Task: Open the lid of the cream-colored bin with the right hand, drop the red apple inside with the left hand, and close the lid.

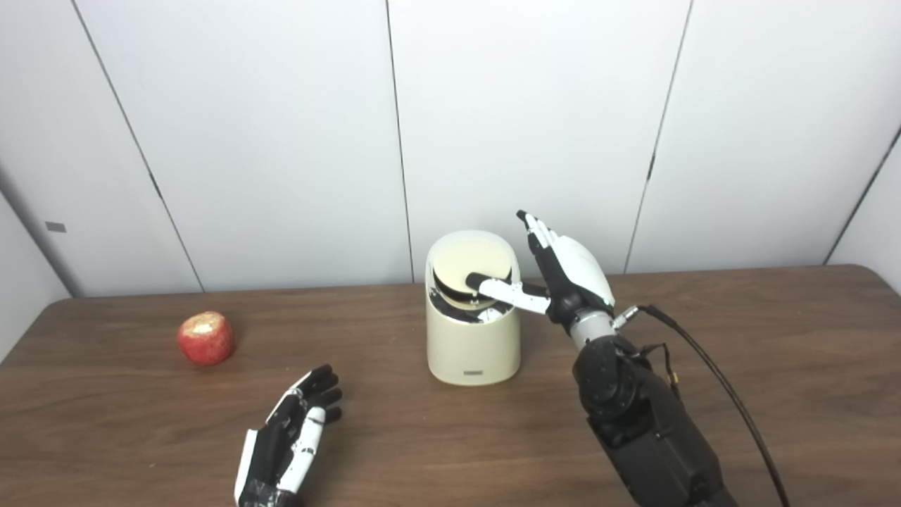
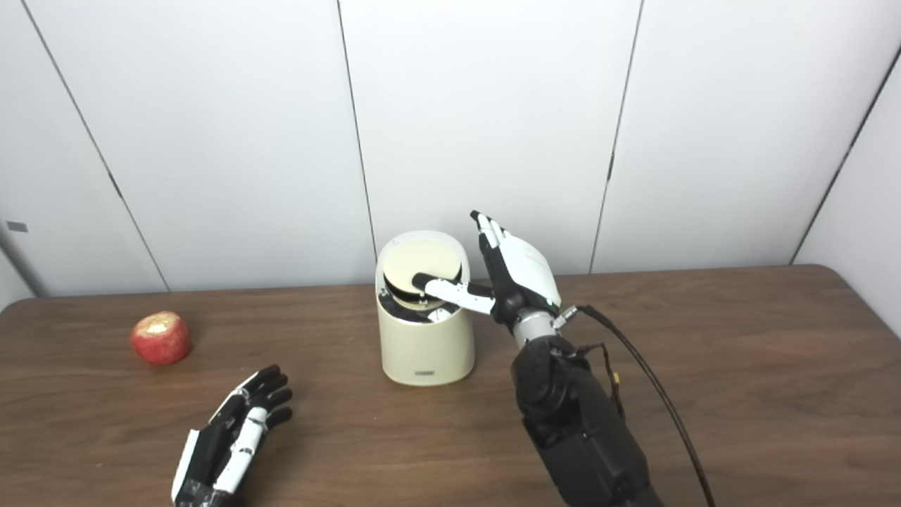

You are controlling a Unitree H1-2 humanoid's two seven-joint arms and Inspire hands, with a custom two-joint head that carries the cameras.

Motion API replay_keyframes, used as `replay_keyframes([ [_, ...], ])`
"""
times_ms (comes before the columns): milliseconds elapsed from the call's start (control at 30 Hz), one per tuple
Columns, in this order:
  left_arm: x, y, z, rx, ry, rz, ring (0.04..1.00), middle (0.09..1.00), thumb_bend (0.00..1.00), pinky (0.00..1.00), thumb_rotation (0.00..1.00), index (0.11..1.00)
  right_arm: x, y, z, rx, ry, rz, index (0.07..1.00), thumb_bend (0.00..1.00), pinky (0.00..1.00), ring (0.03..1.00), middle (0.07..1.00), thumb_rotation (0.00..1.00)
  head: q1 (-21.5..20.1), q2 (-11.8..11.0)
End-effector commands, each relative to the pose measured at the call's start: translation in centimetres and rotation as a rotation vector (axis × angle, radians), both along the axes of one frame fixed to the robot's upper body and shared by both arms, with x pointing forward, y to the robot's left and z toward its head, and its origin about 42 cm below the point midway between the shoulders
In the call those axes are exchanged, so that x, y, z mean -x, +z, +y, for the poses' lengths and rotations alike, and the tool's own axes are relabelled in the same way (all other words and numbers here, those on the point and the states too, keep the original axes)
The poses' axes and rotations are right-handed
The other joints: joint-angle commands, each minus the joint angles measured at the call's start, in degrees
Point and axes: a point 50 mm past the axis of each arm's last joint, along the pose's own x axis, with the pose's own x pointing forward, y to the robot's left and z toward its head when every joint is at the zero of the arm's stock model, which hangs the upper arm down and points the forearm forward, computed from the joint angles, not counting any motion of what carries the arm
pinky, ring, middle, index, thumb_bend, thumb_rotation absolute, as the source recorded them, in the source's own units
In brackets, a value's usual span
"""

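Observation:
The cream-colored bin [image 1: 473,345] stands upright at the table's middle. Its round lid [image 1: 473,271] is tilted up a little, leaving a dark gap at the front of the opening. My right hand [image 1: 563,271] is raised just right of the bin with fingers pointing up and apart; its thumb [image 1: 503,289] reaches over the rim and presses on the lid. The red apple [image 1: 205,338] sits on the table far left. My left hand [image 1: 292,436] hovers partly open near the front edge, to the right of and nearer than the apple, holding nothing.
The brown wooden table [image 1: 774,394] stretches wide to the right. A black cable [image 1: 711,366] runs from my right wrist down along the forearm. White wall panels [image 1: 281,141] stand right behind the table's far edge.

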Motion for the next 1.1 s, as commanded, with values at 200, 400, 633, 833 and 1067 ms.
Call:
replay_keyframes([
  [200, 0.3, -0.1, -0.1, 0.001, -0.008, -0.004, 0.813, 0.822, 0.21, 0.78, 0.48, 0.822, -0.1, 2.6, 0.0, -0.023, 0.042, -0.143, 0.996, 0.97, 0.9, 0.987, 1.0, 1.0, 0.3, 0.1],
  [400, 0.4, -0.1, -0.2, -0.011, -0.001, -0.009, 0.8, 0.811, 0.21, 0.76, 0.47, 0.813, 0.6, 3.3, -0.9, -0.053, 0.033, -0.23, 0.998, 1.0, 0.86, 0.965, 0.991, 1.0, 0.2, 0.3],
  [633, 0.2, -0.1, 0.0, -0.014, -0.003, -0.013, 0.804, 0.817, 0.21, 0.76, 0.48, 0.819, 4.0, 4.2, -2.4, -0.183, 0.048, -0.359, 0.996, 0.86, 0.83, 0.932, 0.985, 1.0, -0.1, 0.0],
  [833, 0.2, -0.2, 0.1, -0.011, -0.002, -0.009, 0.798, 0.813, 0.21, 0.75, 0.49, 0.818, 6.9, 4.0, -3.3, -0.28, 0.0, -0.475, 0.897, 0.36, 0.74, 0.861, 0.913, 0.83, -0.1, -0.1],
  [1067, 0.1, -0.2, 0.1, -0.003, -0.003, -0.009, 0.805, 0.816, 0.2, 0.77, 0.46, 0.818, 9.7, 0.6, -5.6, -0.365, -0.004, -0.497, 0.828, 0.2, 0.71, 0.822, 0.84, 0.48, -0.2, 0.0],
])
